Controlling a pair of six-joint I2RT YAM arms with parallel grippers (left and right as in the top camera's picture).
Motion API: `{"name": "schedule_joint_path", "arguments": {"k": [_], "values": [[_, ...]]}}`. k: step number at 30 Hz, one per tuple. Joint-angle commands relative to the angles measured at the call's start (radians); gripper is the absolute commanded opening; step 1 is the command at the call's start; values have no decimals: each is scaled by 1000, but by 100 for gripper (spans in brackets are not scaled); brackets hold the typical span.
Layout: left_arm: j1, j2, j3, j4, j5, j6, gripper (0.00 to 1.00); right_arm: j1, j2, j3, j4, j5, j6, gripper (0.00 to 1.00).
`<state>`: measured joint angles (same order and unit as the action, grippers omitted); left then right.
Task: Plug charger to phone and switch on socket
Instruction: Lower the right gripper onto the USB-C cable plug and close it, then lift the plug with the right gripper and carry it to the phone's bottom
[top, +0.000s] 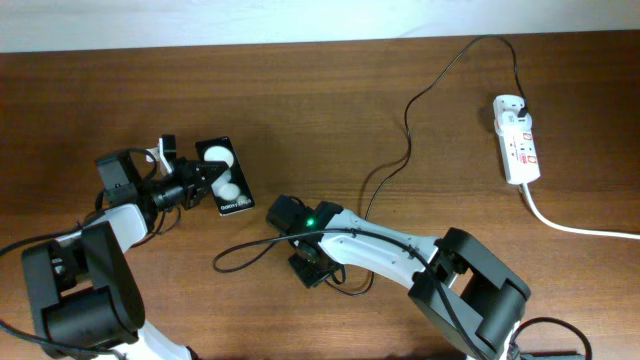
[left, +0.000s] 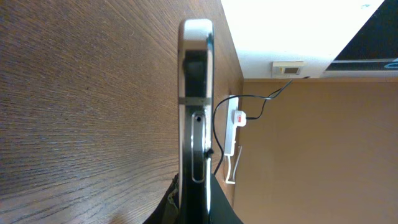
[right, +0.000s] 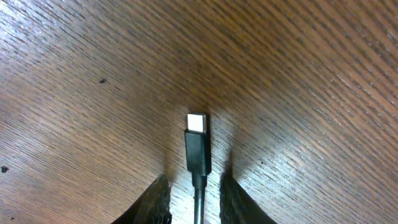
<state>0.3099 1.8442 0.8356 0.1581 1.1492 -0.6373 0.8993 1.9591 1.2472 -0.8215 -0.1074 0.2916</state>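
Black phone (top: 224, 177) is held screen-up above the wooden desk (top: 90, 110), left of centre, roughly midway between the far and near edges. Left gripper (top: 203, 184) comes in from the left-edge side and is clamped shut on the phone's left long side. The left wrist view shows the phone edge-on, running straight out from between the closed jaws. Phone long axis runs far edge to near edge, tilted a little. The end with the small white text points toward the near edge and slightly right.

Charger (top: 409, 130) is a thin black cable plugged in at the socket (top: 518, 140) by the far right corner. It arcs toward the far edge, winds back to desk centre and loops beside the right gripper (top: 312, 266). Connector tip (right: 198, 146) lies flat on the desk just ahead of the right gripper. Its silver end points straight away from the gripper, long axis in line with it. Fingers (right: 160, 199) straddle the cable just behind the tip with a gap on both sides, so the jaws are apart and not pinching.

Overhead view hides the tip under the gripper, so its heading on the desk can't be told. Right gripper sits to the right of the phone and closer to the near edge, apart from it. Socket long axis runs far to near, and the white cord (top: 575, 227) leaves its near end toward the right edge.
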Motion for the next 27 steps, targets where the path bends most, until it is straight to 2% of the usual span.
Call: {"name": "schedule_joint_path", "arguments": {"k": [1,7,12,18,27], "values": [[3,5,-1,6,37,-6,0,-6,18,15,14,-14,4,30],[2,5,-1,18,41,-6,0,-6,18,15,14,-16,4,25],[2,5,-1,51,67,-6,0,-6,18,15,19,-16,4,24],[-15,5,-1,74,67,-6,0,-6,18,15,18,-16,4,6],[-19,5,-1,60,68,-6,0,-15,11,15,-3,-37,4,4]]}}
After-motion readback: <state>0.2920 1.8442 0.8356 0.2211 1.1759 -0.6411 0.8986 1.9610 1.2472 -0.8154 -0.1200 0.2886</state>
